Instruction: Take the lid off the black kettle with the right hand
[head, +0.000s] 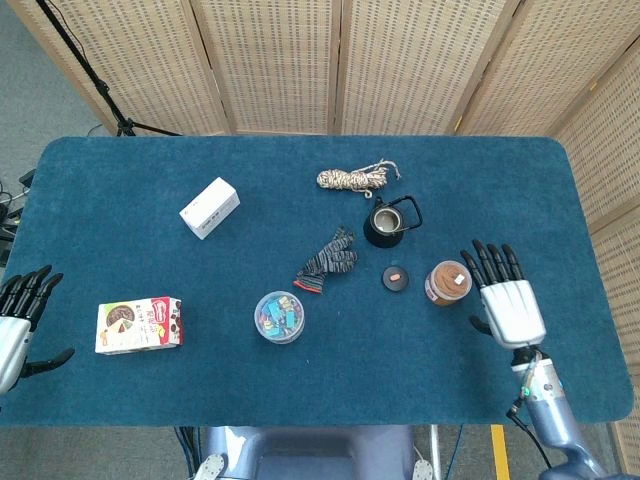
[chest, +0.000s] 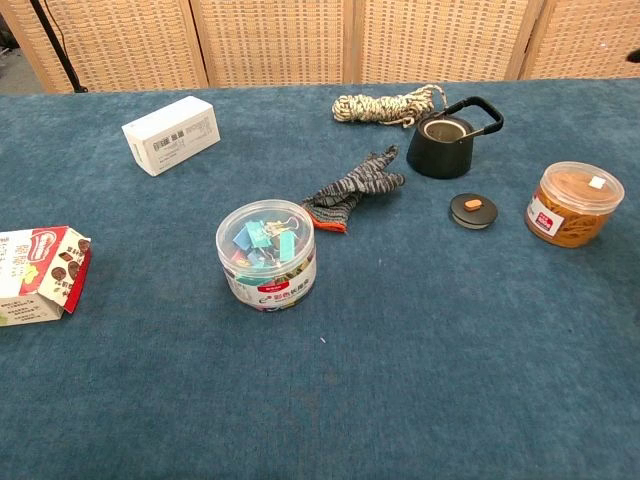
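Observation:
The black kettle (head: 383, 226) (chest: 442, 146) stands uncovered near the table's middle right, its handle raised. Its round black lid (head: 396, 278) (chest: 473, 210) with an orange knob lies flat on the blue cloth just in front of it. My right hand (head: 507, 302) hovers off to the right, past the jar, fingers spread and holding nothing; the chest view does not show it. My left hand (head: 18, 315) sits at the table's left edge, fingers apart and empty.
A clear jar of brown snacks (head: 447, 282) (chest: 573, 204) stands right of the lid. A striped glove (head: 328, 260), a rope coil (head: 353, 178), a tub of clips (head: 279, 316), a white box (head: 209, 207) and a snack carton (head: 139, 325) lie further left.

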